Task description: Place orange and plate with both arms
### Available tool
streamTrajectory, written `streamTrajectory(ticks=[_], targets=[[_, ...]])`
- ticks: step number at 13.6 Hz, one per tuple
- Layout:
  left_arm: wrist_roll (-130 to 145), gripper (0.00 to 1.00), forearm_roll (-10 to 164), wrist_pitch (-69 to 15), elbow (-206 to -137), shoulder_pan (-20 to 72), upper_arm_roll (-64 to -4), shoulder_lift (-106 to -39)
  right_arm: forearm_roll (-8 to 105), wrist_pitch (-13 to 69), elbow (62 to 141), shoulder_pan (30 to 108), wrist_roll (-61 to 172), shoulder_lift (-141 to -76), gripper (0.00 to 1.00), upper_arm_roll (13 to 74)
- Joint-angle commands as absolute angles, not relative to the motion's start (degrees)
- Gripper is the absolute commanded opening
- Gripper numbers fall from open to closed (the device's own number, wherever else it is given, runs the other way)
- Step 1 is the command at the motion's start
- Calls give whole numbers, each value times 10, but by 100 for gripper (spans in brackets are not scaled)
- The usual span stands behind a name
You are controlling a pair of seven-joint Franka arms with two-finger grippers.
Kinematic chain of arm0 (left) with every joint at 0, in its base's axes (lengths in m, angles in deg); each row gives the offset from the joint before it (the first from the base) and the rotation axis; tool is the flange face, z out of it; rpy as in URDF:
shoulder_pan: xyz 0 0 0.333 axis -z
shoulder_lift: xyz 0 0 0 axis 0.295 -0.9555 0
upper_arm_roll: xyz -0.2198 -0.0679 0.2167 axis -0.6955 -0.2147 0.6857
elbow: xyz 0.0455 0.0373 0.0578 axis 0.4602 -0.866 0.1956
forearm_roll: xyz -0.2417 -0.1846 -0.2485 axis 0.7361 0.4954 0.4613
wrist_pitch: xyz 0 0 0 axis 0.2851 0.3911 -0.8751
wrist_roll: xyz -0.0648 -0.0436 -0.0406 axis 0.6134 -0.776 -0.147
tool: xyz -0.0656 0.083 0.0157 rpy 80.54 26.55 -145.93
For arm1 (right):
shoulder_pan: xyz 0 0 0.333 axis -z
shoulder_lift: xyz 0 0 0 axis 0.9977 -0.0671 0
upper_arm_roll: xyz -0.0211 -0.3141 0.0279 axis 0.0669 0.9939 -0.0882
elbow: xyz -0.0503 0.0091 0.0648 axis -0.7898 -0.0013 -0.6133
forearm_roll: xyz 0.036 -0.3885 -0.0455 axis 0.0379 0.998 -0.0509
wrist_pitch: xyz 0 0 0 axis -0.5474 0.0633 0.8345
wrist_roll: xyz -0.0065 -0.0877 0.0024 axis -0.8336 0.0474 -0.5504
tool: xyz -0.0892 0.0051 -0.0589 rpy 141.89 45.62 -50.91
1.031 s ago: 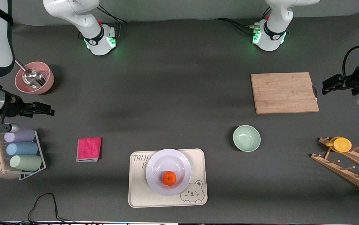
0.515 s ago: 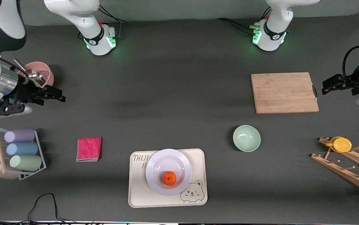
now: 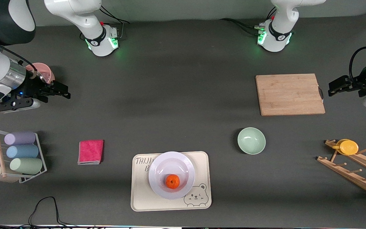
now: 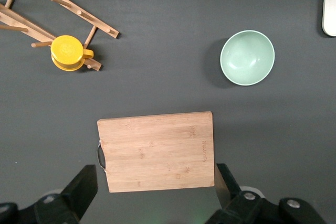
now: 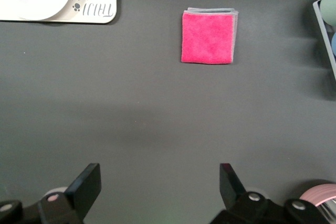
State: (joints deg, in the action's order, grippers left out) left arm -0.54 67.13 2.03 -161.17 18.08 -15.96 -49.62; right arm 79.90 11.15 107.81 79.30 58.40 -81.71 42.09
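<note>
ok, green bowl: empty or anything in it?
Empty. The green bowl stands upright on the bare table, and both the front and left wrist views show only its smooth pale inside, nothing in it.

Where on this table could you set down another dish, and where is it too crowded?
Bare tabletop lies between the pink cloth and the green bowl, farther from the camera than the tray. The cutting board is bare too. Crowded: the plate holding the orange fills the tray.
</note>
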Motion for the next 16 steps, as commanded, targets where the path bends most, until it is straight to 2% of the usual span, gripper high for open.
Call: streamTrajectory(ticks=[1, 6, 16], targets=[[-7, 100, 676, 21, -1618, 187, -154, -486, 819, 95, 1065, 782, 597, -806, 100, 428], [-7, 100, 676, 21, -1618, 187, -154, -486, 815, 15, 1025, 784, 591, -803, 100, 443], [-7, 100, 676, 21, -1617, 187, -154, -487, 818, 10, 1021, 785, 596, -810, 100, 444]])
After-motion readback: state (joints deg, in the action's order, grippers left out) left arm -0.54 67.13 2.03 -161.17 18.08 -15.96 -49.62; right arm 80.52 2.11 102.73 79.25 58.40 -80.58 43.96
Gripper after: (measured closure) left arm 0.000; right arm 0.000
